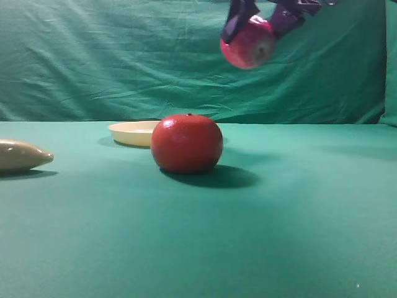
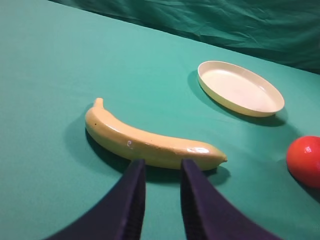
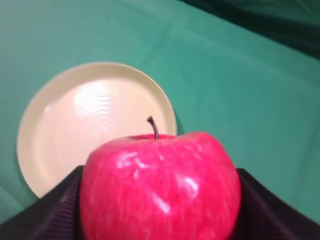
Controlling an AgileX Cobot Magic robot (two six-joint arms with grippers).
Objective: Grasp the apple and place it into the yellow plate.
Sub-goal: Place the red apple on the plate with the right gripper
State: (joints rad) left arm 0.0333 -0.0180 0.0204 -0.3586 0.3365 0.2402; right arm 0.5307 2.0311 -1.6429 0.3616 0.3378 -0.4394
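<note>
**Op A:** From my side the right gripper [image 1: 259, 26] is clamped on the apple [image 1: 248, 42], dark fingers [image 3: 55, 212] pressed to both flanks, stem pointing up. It hangs high above the table, well off the cloth.

**Op B:** I see the same. What sits under it?

**Op A:** In my right wrist view the yellow plate [image 3: 75, 125] lies below and just behind the apple, nothing in it. It sits toward the far edge of the table [image 1: 298, 205].

**Op B:** Anything in the way?

**Op A:** An orange-red fruit [image 1: 187, 143] stands in front of the plate, nearer the middle of the table, apart from the rim. A banana [image 2: 150, 142] lies near the left edge.

**Op B:** And the left gripper [image 2: 162, 172]?

**Op A:** Its jaws stand a narrow gap apart, holding nothing, just beside the banana on the near side.
</note>
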